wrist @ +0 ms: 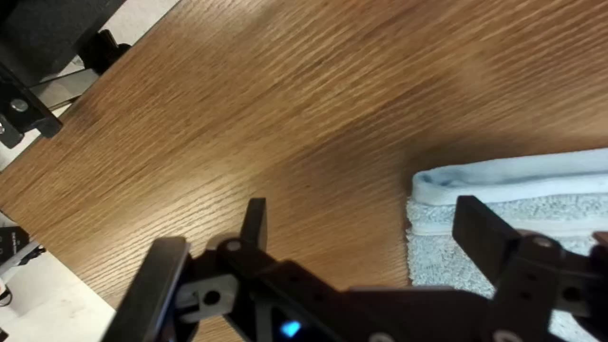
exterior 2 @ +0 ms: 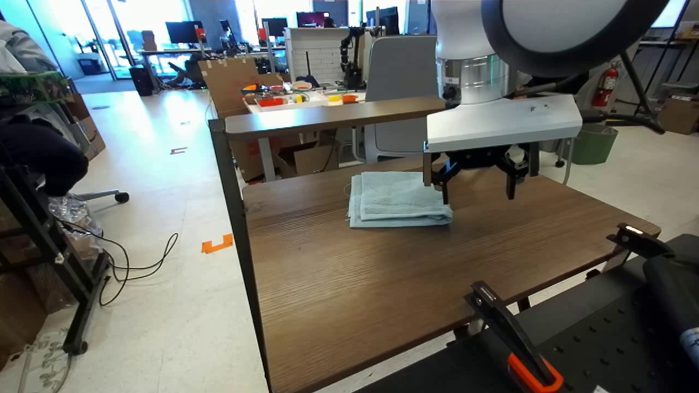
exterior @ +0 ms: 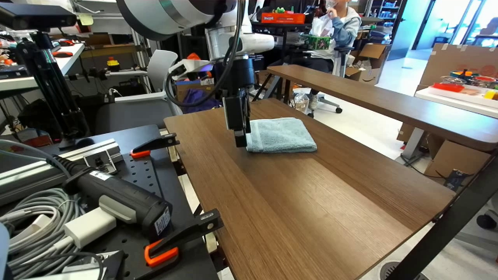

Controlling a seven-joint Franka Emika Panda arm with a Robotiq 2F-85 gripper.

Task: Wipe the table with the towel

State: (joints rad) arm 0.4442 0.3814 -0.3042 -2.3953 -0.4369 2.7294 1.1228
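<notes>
Coiled grey cables [exterior: 39,225] are lying at the lower left of the frame in an exterior view, beside a white adapter [exterior: 90,227] and a dark hand-held tool [exterior: 120,194]. Two black-and-orange clamps [exterior: 187,234] are sitting along the right edge of the black perforated surface [exterior: 139,171] under them. Further right, the brown wood-grain table [exterior: 303,217] is stretching from the middle of the frame toward the lower right, and the folded light-blue towel [exterior: 282,136] is lying flat on it, just right of centre. In an exterior view, the gripper [exterior 2: 478,195] is pointing down, right of centre, its fingers [exterior 2: 511,186] standing wide apart. The finger at the left is overlapping the towel's right end, while the one at the right is hanging over the wood. In the wrist view, the finger at the right is showing over the towel at the lower right, and the finger at the left over the table. Whether either fingertip is touching the cloth cannot be told. A narrower wooden bench [exterior: 373,95] is crossing the upper right of an exterior view.
</notes>
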